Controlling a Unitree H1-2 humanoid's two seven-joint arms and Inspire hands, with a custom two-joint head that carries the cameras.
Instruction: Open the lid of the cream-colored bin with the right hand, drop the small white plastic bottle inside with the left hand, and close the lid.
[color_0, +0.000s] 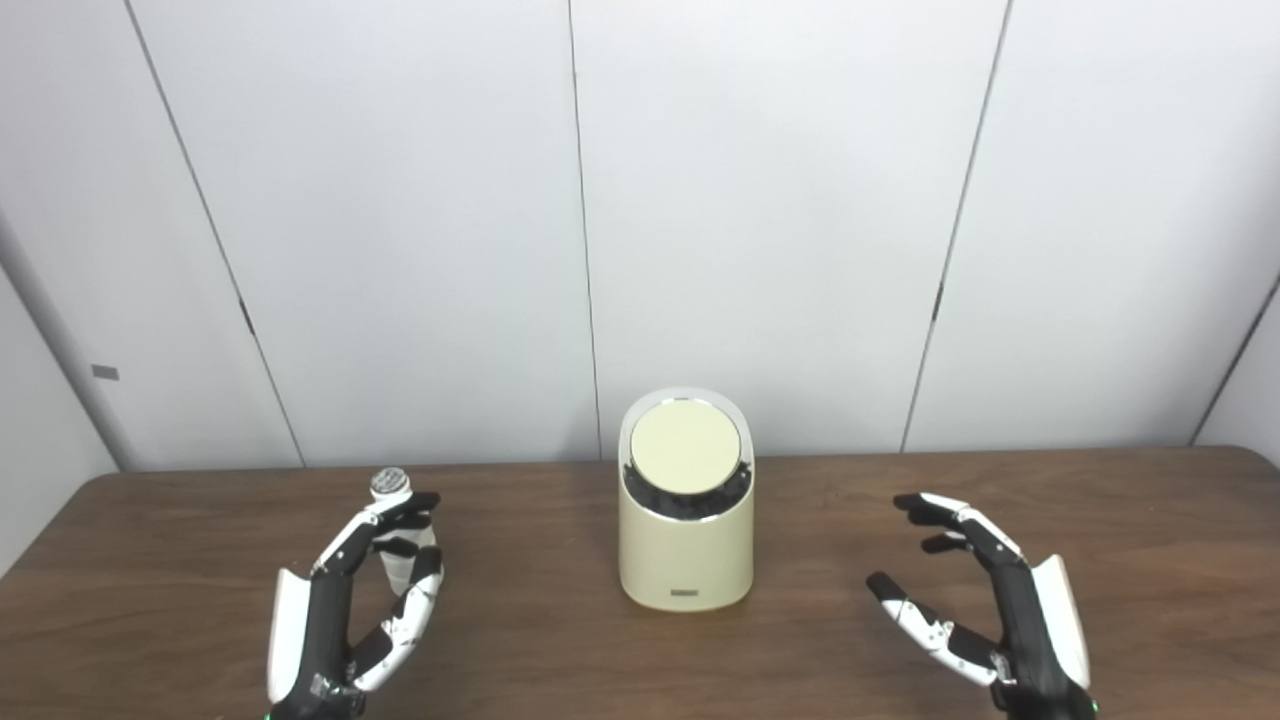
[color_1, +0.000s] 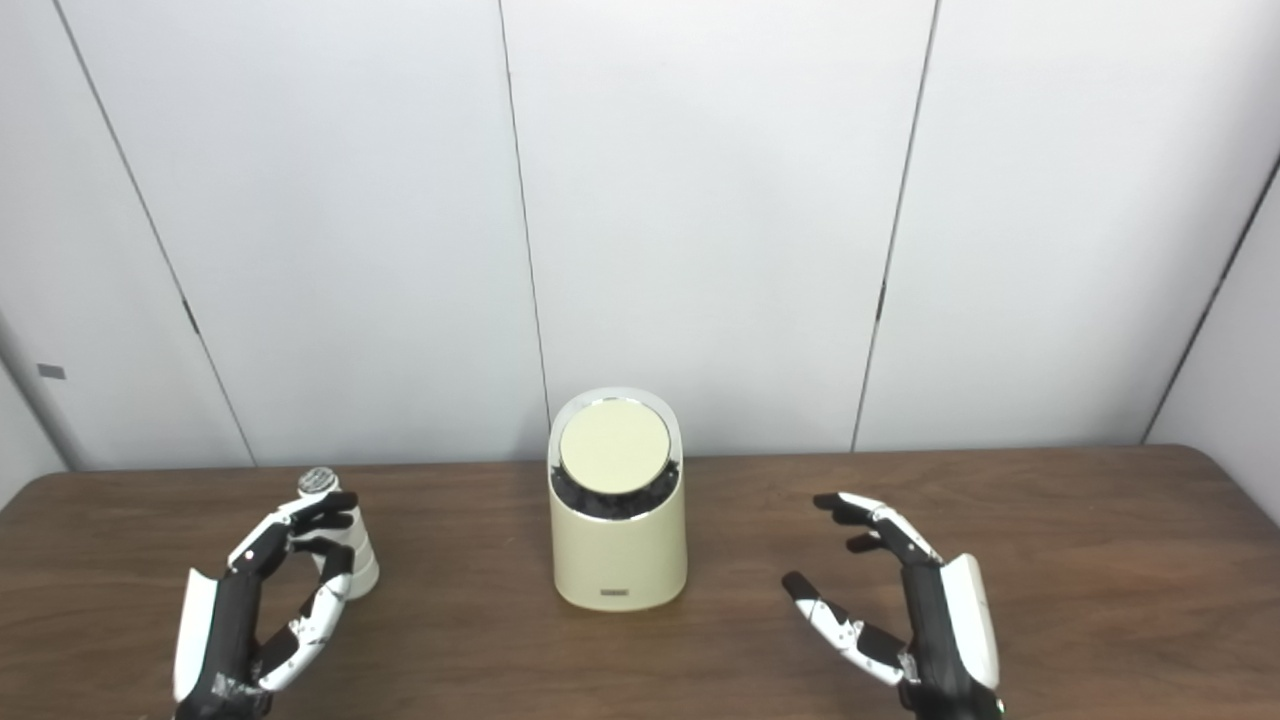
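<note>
The bin (color_0: 686, 530) serves as landmark; it stands upright at mid-bench (color_0: 800, 640), lid (color_0: 686, 448) shut and tilted toward the viewer.

Well left of the bin, the left robot hand (color_0: 350, 600) hovers open in front of the small white bottle (color_1: 340, 545). Contact cannot be confirmed from either view; the bottle stands upright on the bench, not lifted. Judged light, rigid and smooth-walled, liable to slip or topple if nudged. Best taken at mid-body, below the ribbed cap (color_0: 389, 483), with opposed thumb and fingers.

At the bin, the lid is a flat cream disc set in a pale rim above a dark recess. It probably pivots or springs under a press; the bin looks light enough to slide under a sideways push.

Well right of the bin, the right robot hand (color_0: 985, 610) hovers released, fingers spread, grasping nothing.
</note>
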